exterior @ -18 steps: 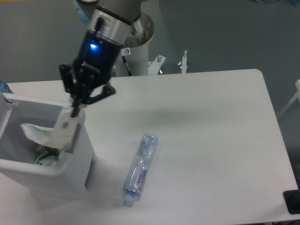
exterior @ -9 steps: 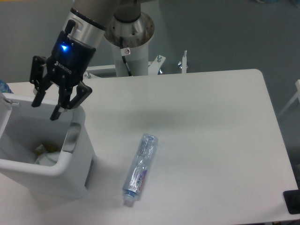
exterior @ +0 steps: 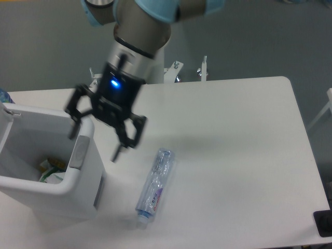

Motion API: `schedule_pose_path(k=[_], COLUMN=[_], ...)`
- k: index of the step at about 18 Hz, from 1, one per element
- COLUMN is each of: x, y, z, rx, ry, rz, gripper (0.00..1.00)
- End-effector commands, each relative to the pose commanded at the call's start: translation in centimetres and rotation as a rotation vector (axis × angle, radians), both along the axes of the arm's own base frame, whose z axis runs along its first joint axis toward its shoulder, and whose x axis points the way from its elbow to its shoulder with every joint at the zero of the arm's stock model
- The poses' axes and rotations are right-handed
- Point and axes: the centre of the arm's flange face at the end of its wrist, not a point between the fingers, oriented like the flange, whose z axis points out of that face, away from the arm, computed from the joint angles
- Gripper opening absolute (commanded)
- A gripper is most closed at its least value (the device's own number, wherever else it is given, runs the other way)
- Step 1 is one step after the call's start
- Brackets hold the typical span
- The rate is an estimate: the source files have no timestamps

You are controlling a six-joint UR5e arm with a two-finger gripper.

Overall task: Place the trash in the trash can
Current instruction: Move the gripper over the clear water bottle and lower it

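The gripper (exterior: 96,139) hangs above the bench (exterior: 233,145) with its fingers (exterior: 122,145) spread wide and nothing between them. It sits over the right edge of the trash can (exterior: 78,179), one finger above the can's rim and the other out over the bench to the right. A blue light glows on the gripper body.

The trash can stands at the left side of the bench, near the front edge. Inside it, low down at the near right, lies the wrapper (exterior: 49,170), pale with a green edge; it is partly hidden by the can's wall, so its full shape is hard to make out.

The bottle (exterior: 154,188) lies on its side on the bench, just right of the trash can and apart from it, with its cap end pointing to the near edge and its bluish-purple label toward that end.
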Motion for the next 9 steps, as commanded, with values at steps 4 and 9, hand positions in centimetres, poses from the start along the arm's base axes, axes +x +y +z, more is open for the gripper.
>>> schedule_pose_path(k=[4, 9], x=[-2.8, -4.1], y=[1.5, 2.3], z=[-5.9, -12.2], rx=[-0.117, -0.278], ry=[-0.006, -0.074], rz=[0.045, 0.052], gripper=[1.00, 1.00])
